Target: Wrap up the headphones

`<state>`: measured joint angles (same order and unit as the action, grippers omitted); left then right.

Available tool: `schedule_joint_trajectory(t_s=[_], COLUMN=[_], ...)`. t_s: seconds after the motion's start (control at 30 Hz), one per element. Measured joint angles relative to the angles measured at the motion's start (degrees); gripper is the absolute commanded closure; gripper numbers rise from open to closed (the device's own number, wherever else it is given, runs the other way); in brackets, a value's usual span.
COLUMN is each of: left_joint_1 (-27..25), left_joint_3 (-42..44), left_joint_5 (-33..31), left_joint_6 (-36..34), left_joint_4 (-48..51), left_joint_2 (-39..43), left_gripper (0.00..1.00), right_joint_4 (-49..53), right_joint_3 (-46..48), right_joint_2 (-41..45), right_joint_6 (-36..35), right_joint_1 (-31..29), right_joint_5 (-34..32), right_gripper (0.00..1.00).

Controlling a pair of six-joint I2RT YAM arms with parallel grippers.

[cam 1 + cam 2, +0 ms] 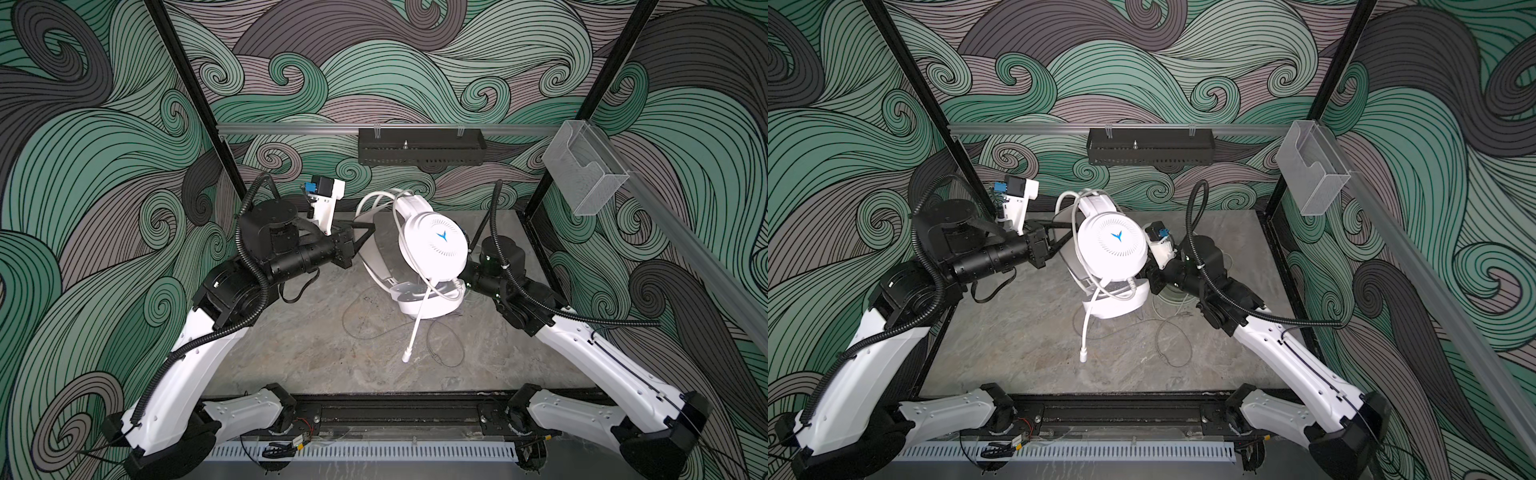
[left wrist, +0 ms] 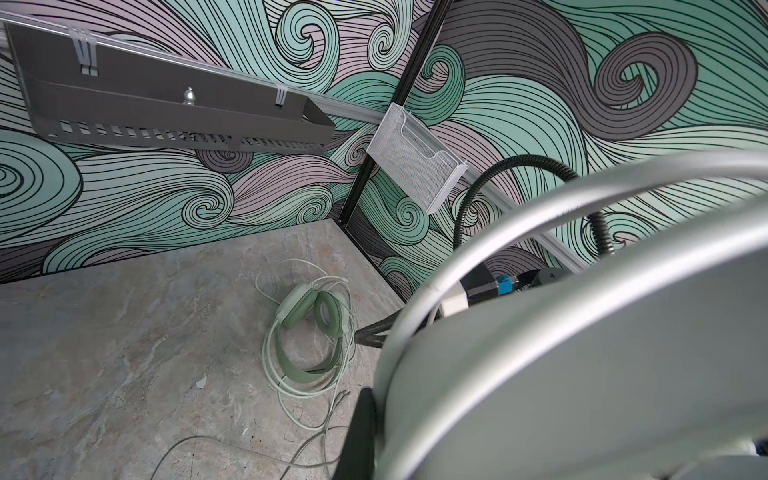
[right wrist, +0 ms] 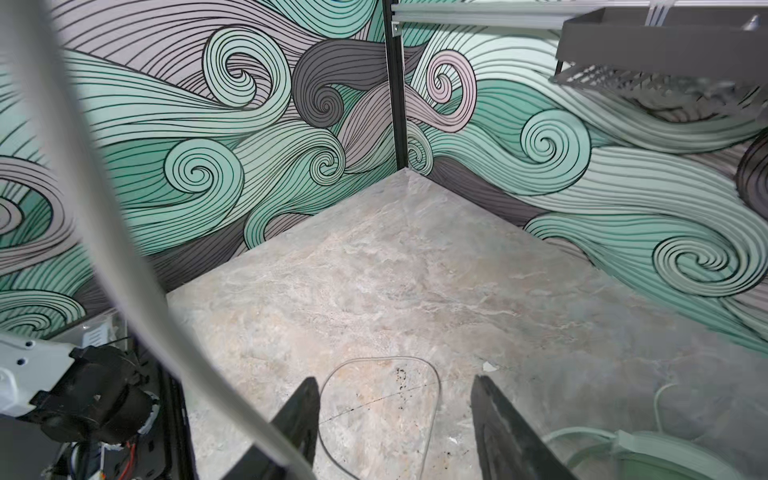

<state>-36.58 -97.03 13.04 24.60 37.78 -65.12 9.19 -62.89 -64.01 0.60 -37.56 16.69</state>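
White headphones [image 1: 432, 245] aloft, well apart from walls [image 1: 415, 83] — left jaws pinching headband [image 1: 384, 245], right jaws spread

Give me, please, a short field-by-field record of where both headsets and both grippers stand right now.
white headset: held at its headband, one earcup facing up
left gripper: shut on the white headset
right gripper: open, holding nothing
green headset: lying on the table, cable in loops around it
white cable: partly draped over the white headset, one end trailing down
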Motion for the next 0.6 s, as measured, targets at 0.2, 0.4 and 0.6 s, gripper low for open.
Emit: schedule_joint_trajectory(t_s=[0.2,0.4,0.6], left_joint_1=[0.0,0.0,0.0], left_joint_3=[-1.1,-2.8,-4.7], left_joint_5=[-2.0,-2.7,-4.7], left_joint_6=[1.6,2.8,3.9], left_joint_4=[-0.1,-0.1,-0.1], left_joint_2=[-0.4,-1.5,-2.5], left_gripper=[1.0,1.0,1.0], right_joint_4=[-5.2,-8.6,-10.7], right_joint_3=[2.6,5.0,7.3], right_joint_2=[-2.3,-3.9,-4.5], right_joint_6=[4.2,6.6,8.5], right_joint_1=[0.9,1.3,1.9], right_joint_5=[3.3,5.3,6.9], right_gripper=[0.51,0.64,0.68])
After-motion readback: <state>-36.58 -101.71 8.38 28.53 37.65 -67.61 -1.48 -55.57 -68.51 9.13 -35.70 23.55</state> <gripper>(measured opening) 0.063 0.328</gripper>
